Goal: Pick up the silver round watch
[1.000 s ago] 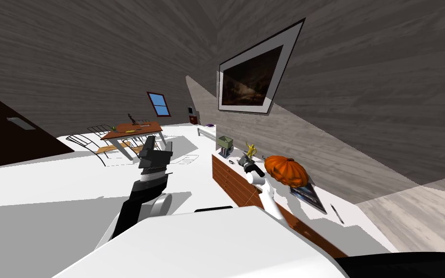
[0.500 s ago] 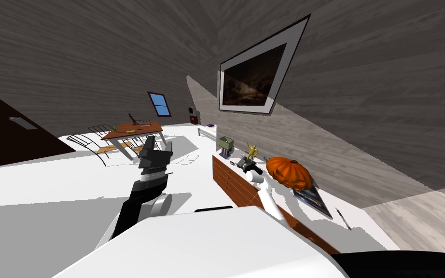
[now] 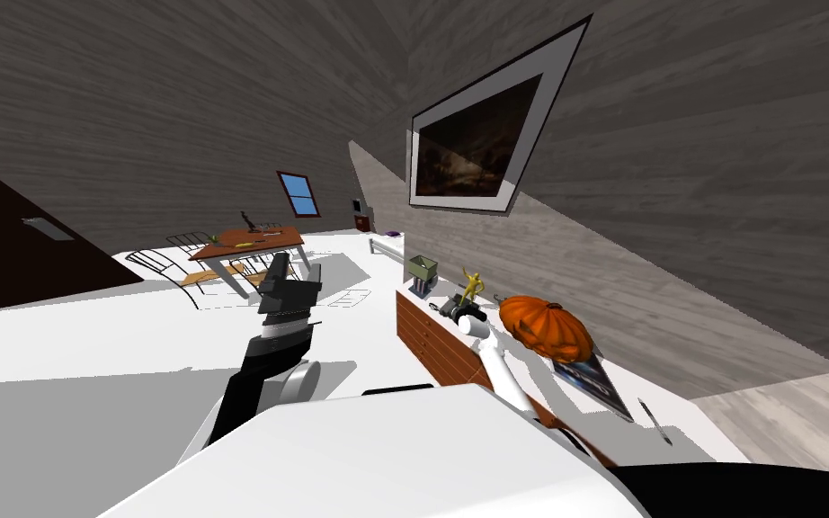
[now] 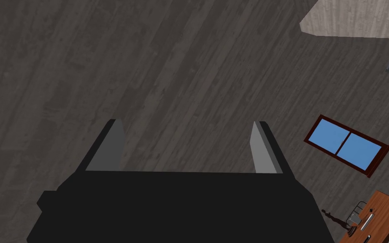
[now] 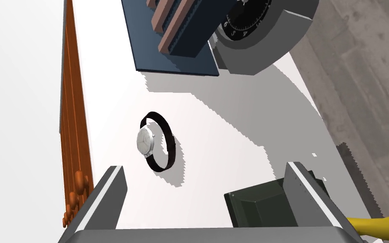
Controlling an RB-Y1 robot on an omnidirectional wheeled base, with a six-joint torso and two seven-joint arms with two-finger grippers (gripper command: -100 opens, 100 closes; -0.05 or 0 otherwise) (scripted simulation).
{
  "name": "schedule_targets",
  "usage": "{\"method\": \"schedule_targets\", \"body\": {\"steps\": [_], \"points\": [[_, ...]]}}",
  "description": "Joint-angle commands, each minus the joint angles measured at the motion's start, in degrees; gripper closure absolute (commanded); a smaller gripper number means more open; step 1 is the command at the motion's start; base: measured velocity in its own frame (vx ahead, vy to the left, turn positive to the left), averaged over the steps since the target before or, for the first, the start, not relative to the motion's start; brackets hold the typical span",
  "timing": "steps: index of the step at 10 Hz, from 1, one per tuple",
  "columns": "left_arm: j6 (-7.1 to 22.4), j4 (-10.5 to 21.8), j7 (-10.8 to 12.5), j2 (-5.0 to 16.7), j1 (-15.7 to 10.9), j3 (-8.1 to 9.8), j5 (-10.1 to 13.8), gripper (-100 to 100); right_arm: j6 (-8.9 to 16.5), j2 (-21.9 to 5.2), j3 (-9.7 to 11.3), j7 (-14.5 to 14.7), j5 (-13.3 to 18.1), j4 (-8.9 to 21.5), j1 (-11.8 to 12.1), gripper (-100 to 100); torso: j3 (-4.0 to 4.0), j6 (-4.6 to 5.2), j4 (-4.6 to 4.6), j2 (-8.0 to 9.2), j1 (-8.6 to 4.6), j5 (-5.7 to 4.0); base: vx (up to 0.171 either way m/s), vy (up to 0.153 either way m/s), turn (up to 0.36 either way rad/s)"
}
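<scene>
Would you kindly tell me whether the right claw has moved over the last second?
Yes. The right claw has slid along the white-topped brown dresser, away from the round orange pumpkin and toward the small green box.

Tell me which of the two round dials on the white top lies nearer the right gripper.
The small silver-faced watch with the black strap, just ahead of the open right gripper; the grey clock with the black numbered dial sits farther off.
</scene>
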Motion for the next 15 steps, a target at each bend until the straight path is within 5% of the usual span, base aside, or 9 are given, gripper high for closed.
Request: {"method": "schedule_targets", "body": {"steps": [1, 15], "points": [[0.0, 0.0, 0.0, 0.0, 0.0, 0.00, 0.0, 0, 2.0, -0.7, 0.0, -2.2, -2.2, 2.9, -1.2, -100, 0.00, 0.00, 0.00, 0.00, 0.00, 0.00, 0.030, -0.009, 0.023], [0.0, 0.0, 0.0, 0.0, 0.0, 0.00, 0.0, 0, 17.1, -5.8, -0.4, -20.3, -17.2, 20.9, -8.6, -100, -0.03, 0.00, -0.01, -0.05, -0.07, -0.02, 0.052, -0.022, 0.037]]}}
